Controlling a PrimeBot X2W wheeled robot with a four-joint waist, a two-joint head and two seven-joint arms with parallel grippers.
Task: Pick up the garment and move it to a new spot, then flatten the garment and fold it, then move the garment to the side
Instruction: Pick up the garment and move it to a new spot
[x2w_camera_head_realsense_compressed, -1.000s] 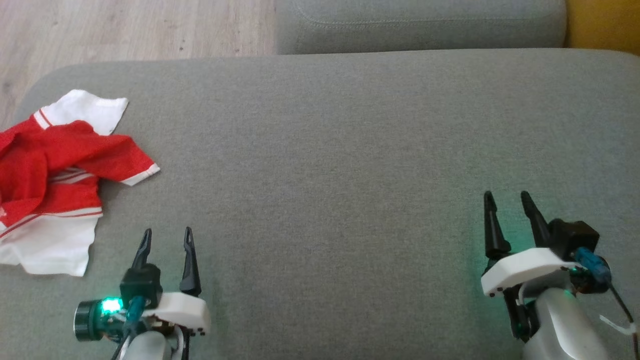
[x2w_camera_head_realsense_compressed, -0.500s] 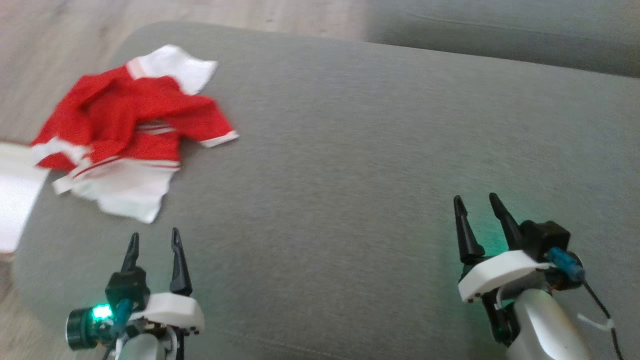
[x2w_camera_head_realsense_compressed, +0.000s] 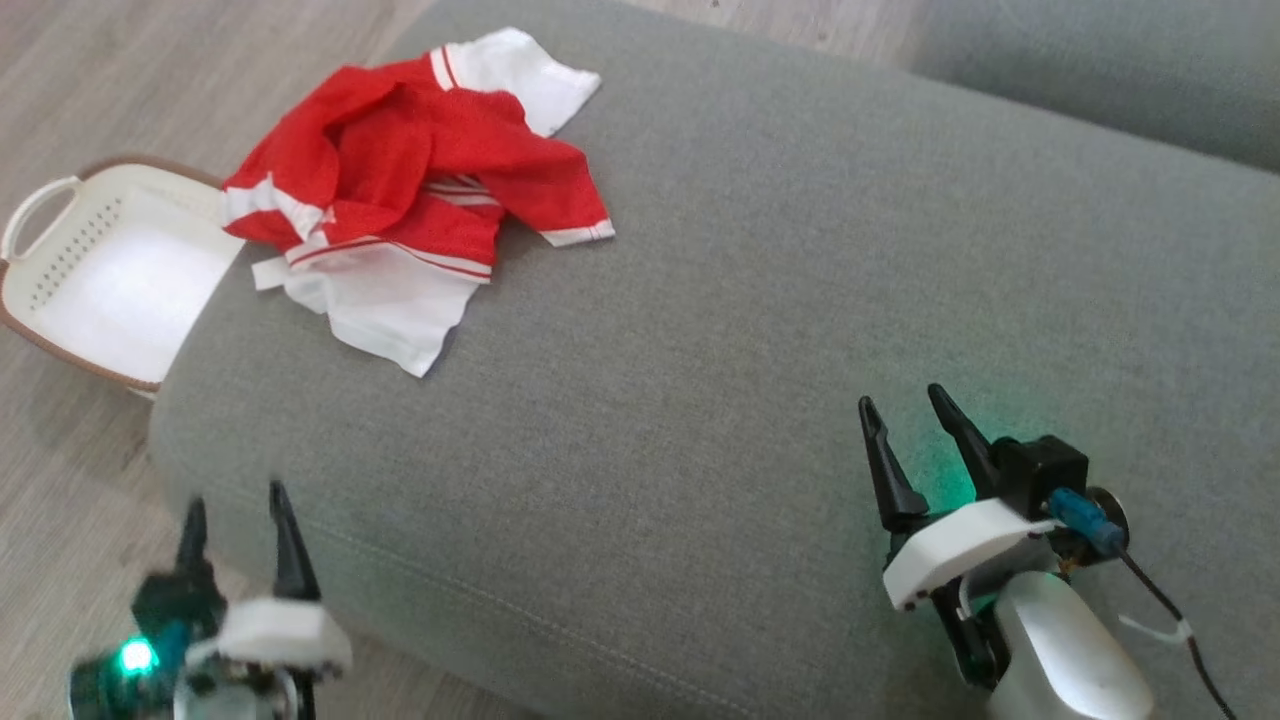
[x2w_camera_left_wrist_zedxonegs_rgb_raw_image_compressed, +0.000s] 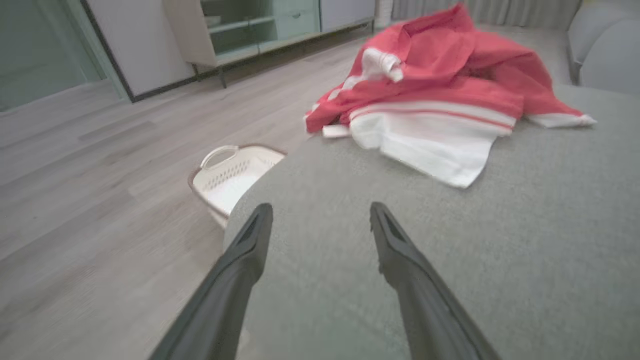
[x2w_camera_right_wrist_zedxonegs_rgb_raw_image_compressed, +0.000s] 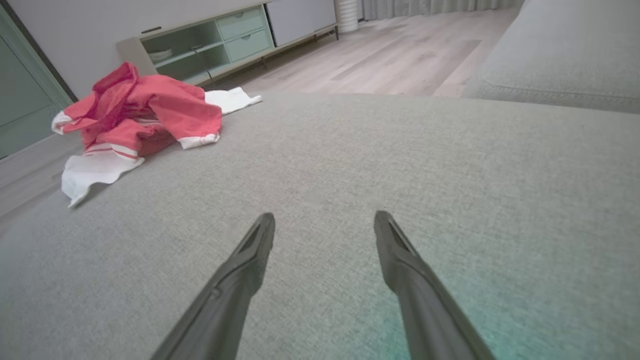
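Note:
A crumpled red and white garment (x2w_camera_head_realsense_compressed: 400, 190) lies on the grey sofa cushion (x2w_camera_head_realsense_compressed: 760, 330) near its far left corner; it also appears in the left wrist view (x2w_camera_left_wrist_zedxonegs_rgb_raw_image_compressed: 440, 100) and the right wrist view (x2w_camera_right_wrist_zedxonegs_rgb_raw_image_compressed: 135, 115). My left gripper (x2w_camera_head_realsense_compressed: 235, 505) hovers open at the cushion's near left edge, well short of the garment, with nothing between its fingers (x2w_camera_left_wrist_zedxonegs_rgb_raw_image_compressed: 320, 215). My right gripper (x2w_camera_head_realsense_compressed: 905, 410) stands open above the cushion's right part, far from the garment, fingers empty (x2w_camera_right_wrist_zedxonegs_rgb_raw_image_compressed: 325, 222).
A white laundry basket (x2w_camera_head_realsense_compressed: 90, 270) with a brown rim sits on the wooden floor (x2w_camera_head_realsense_compressed: 60, 480) beside the cushion's left end, also visible in the left wrist view (x2w_camera_left_wrist_zedxonegs_rgb_raw_image_compressed: 230, 170). A second sofa cushion (x2w_camera_head_realsense_compressed: 1100, 70) lies beyond. A low cabinet (x2w_camera_right_wrist_zedxonegs_rgb_raw_image_compressed: 225, 35) stands against the far wall.
The head camera has swung left, bringing the basket and floor into view. My left gripper now sits at the cushion's edge. Both grippers stay open; the garment lies as before.

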